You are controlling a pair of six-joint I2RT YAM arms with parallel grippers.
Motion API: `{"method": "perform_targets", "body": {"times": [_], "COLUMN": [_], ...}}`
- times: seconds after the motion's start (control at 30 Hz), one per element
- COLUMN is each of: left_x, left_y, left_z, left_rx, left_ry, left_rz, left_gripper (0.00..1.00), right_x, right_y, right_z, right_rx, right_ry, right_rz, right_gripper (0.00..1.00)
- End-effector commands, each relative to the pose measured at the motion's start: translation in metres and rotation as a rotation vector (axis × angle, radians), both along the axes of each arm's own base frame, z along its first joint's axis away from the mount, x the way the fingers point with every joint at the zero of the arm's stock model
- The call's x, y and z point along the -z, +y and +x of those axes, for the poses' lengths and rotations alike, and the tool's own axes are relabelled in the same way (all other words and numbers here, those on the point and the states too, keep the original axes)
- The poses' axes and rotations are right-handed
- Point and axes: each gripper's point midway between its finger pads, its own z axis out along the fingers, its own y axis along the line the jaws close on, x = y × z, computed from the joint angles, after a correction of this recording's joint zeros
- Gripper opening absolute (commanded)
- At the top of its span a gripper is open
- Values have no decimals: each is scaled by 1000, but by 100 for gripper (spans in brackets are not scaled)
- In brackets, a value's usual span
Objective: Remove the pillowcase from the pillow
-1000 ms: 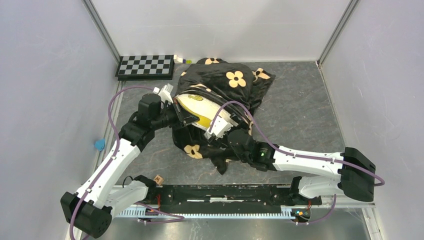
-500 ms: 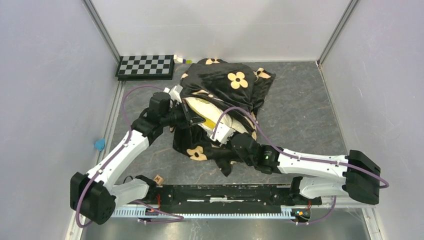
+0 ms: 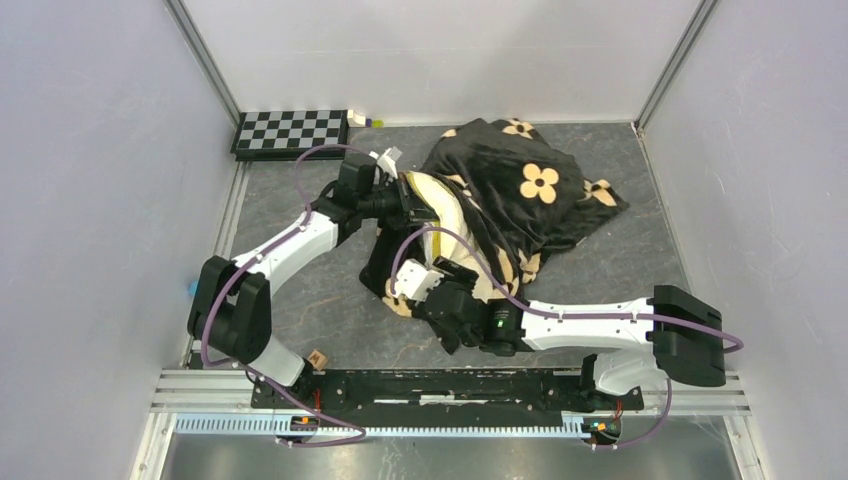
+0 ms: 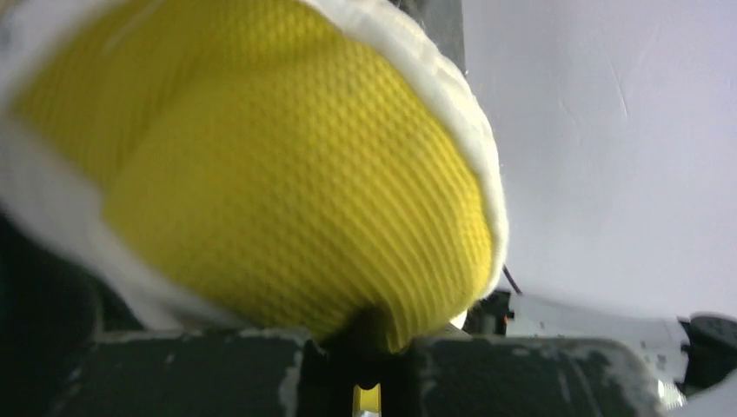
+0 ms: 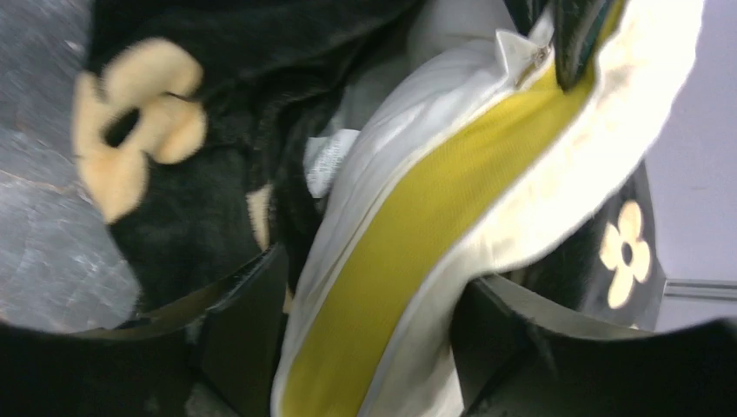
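Pillowcase (image 3: 520, 190): black velvety sack printed with tan four-petal flowers. You find it heaped at the far middle of the counter (image 3: 640, 250), bunched rightward over most of the pillow. A loose tail of it trails toward the near side beneath the right arm.
Checkerboard (image 3: 290, 130): flat board of black and white squares in the far left corner, well apart from the fabric.
Left tool (image 4: 367, 347): closed tight, with a fold of the pillow's yellow mesh pinched between its dark fingers.
Pillow (image 3: 440, 205): plump and cream-white, its left end poking out of the sack's mouth. Its yellow-olive side band is a honeycomb weave edged in white piping.
Right tool (image 5: 369, 304): your fingers stand apart on either side of the pillow's banded edge. You cannot tell whether they clamp it or only bracket it.
Hard to make out: the rest of the pillow is hidden inside the sack. Both wrist views are blurred. A small white label (image 5: 328, 161) beside the seam is unreadable.
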Motion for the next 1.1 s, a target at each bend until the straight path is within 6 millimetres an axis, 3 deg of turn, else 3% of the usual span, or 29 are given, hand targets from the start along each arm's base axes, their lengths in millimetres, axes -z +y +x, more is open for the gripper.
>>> {"method": "perform_targets", "body": {"times": [0.0, 0.2, 0.27, 0.47, 0.6, 0.7, 0.8, 0.87, 0.93, 1.0, 1.07], "left_x": [-21, 4, 9, 16, 26, 29, 23, 16, 9, 13, 15], "left_y": [24, 72, 82, 85, 92, 100, 122, 141, 161, 176, 179], "left_z": [47, 72, 80, 103, 117, 120, 114, 104, 88, 70, 51], "left_rx": [-126, -260, -289, -319, -387, -427, -522, -602, -690, -761, -745], "left_ry": [-170, -163, -131, -114, -106, -101, -110, -137, -135, -86, -57], "left_rz": [7, 167, 159, 139, 178, 202, 262, 302, 338, 360, 364], "left_gripper": [8, 7, 7, 4, 9, 28, 53, 72, 97, 100, 100], "right_x": [-56, -64, -72, -88, -89, -87, -81, -76, -70, -64, -58], "right_y": [47, 29, 21, 0, -14, -25, -39, -47, -52, -56, -57], "right_z": [-8, -9, -10, -11, -9, -3, 10, 18, 24, 28, 30], "right_rx": [-44, -96, -104, -111, -94, -65, -9, 17, 43, 57, 65], "right_ry": [-18, 32, 30, -4, -7, 14, 44, 62, 79, 95, 111], "right_rz": [266, 353, 369, 340, 338, 381, 424, 443, 447, 444, 440], "right_gripper": [80, 97, 98, 98, 98, 98, 98, 98, 98, 98, 98]}}
